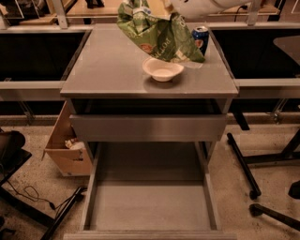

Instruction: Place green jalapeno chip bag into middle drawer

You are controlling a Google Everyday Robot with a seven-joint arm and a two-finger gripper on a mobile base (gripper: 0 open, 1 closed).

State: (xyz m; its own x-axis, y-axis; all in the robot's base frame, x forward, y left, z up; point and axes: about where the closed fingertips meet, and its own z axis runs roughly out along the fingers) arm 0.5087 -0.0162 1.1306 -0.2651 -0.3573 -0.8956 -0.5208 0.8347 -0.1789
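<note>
The green jalapeno chip bag [161,33] hangs crumpled in the air above the back of the grey cabinet top, over the white bowl [162,69]. My gripper [149,5] is at the top edge of the view, shut on the top of the bag, with the white arm [201,7] reaching in from the upper right. The middle drawer [150,206] is pulled out wide open at the bottom of the view, its flat grey floor bare, far below and in front of the bag.
A blue soda can [201,38] stands at the back right of the top, partly behind the bag. The orange fruit is hidden. A drawer with a tall plain front panel [148,127] sits above the open one. A cardboard box [70,150] is on the left, chair legs [243,164] on the right.
</note>
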